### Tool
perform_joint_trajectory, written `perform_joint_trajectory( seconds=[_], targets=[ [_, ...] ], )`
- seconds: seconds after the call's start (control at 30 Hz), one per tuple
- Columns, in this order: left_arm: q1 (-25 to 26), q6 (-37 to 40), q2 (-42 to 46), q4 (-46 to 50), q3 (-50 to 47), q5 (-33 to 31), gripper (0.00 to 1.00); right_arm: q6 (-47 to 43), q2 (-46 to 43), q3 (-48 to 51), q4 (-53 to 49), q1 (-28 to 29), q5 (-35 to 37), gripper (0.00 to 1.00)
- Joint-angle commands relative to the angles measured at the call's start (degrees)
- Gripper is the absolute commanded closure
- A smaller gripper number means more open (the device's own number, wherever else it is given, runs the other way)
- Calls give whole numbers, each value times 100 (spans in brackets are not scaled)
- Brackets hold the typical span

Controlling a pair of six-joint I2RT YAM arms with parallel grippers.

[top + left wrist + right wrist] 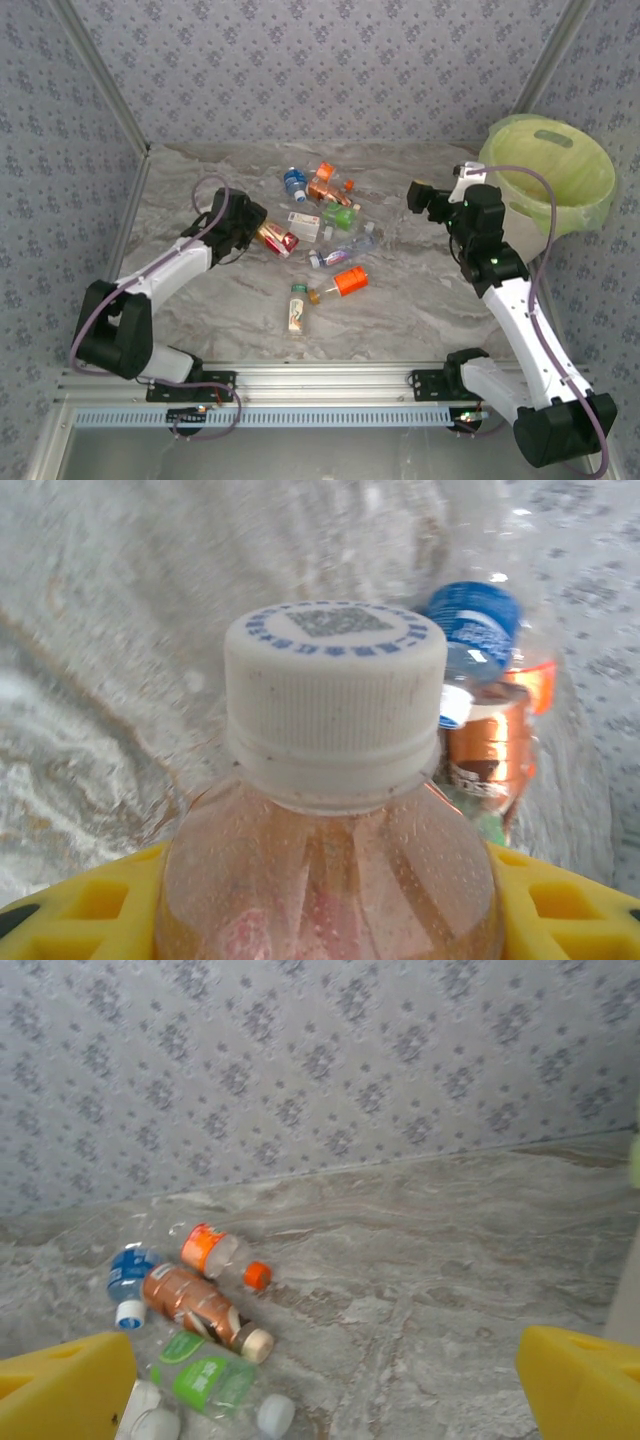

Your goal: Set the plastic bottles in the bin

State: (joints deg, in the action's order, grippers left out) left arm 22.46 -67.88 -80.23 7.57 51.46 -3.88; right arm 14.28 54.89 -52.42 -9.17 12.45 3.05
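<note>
The left gripper is pinching one bottle, the red-labelled bottle. Its two yellow fingers are pressing on the bottle's shoulders from both sides, and the white ribbed cap is pointing back toward the wrist. This bottle is lifted from the marble table.

The right gripper is standing spread wide, and nothing is sitting between its yellow fingers.

I am counting nine plastic bottles for sure: the held one and eight loose ones lying between the two grippers. The clear ones in the middle are hard to separate.
- Just beyond the left gripper's tip, a white-labelled bottle is lying.
- Further ahead of it, four are lying close together: a blue-labelled bottle, a small orange-labelled bottle, a copper bottle and a green-labelled bottle.
- In front of the right gripper, a clear bottle is lying.
- Nearer to the arm bases, a big orange bottle and a green-capped bottle are lying.

There is one bin, with its lime-green bag. It is standing upright near the right gripper, on that gripper's outer right side and behind its wrist, well apart from the left gripper.
</note>
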Motion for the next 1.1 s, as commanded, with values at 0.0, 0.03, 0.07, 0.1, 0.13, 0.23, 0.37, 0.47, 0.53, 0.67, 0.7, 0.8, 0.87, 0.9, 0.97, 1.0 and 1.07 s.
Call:
perform_joint_trajectory(
  seconds=[0.0, 0.03, 0.07, 0.1, 0.13, 0.23, 0.37, 0.47, 0.53, 0.67, 0.7, 0.8, 0.87, 0.9, 0.97, 1.0, 1.07],
  targets=[
    [-42, 1461, 209, -59, 473, 146, 49, -139, 190, -162, 119, 123, -640, 0],
    [-41, 1616, 212, -92, 569, 249, 50, -231, 253, -223, 94, 154, -824, 0],
    [-40, 1772, 212, -149, 675, 374, 50, -263, 348, -303, 76, 177, -1097, 0],
    [-46, 1947, 196, -266, 753, 564, 51, -268, 469, -399, 44, 222, -1357, 0],
    [-48, 2067, 179, -361, 831, 736, 51, -277, 571, -494, -5, 262, -1579, 0],
    [-40, 2358, 75, -572, 1094, 1266, 53, -263, 968, -846, -270, 550, -1866, 0],
    [-32, 2622, -105, -869, 1348, 1963, 53, 217, 1343, -911, 82, 912, -1840, 0],
    [-31, 2722, -269, -1162, 1550, 2506, 52, 510, 1719, -1001, 406, 1076, -2644, 0],
    [-14, 2770, -366, -1295, 1700, 2792, 52, 398, 2013, -1282, 145, 1214, -2973, 0],
    [70, 2915, -493, -1302, 1993, 3085, 52, 8, 2520, -1853, -408, 1546, -3069, 0],
    [98, 2937, -518, -1311, 2042, 3151, 52, -4, 2619, -1886, -369, 1598, -3106, 0],
    [184, 2947, -616, -1363, 2161, 3278, 52, 81, 2892, -1920, -59, 1725, -3361, 0],
    [231, 2915, -671, -1413, 2222, 3335, 52, 88, 3128, -2046, -23, 1838, -3414, 0],
    [257, 2883, -704, -1457, 2242, 3377, 52, 34, 3247, -2143, -66, 1884, -3405, 0],
    [284, 2798, -755, -1605, 2262, 3529, 52, -70, 3430, -2278, -171, 1977, -3028, 0],
    [294, 2747, -774, -1693, 2256, 3622, 52, -30, 3494, -2305, -158, 1984, -2769, 0],
    [294, 2652, -812, -1859, 2245, 3801, 52, 86, 3593, -2298, -67, 1957, -2599, 0]
  ],
)
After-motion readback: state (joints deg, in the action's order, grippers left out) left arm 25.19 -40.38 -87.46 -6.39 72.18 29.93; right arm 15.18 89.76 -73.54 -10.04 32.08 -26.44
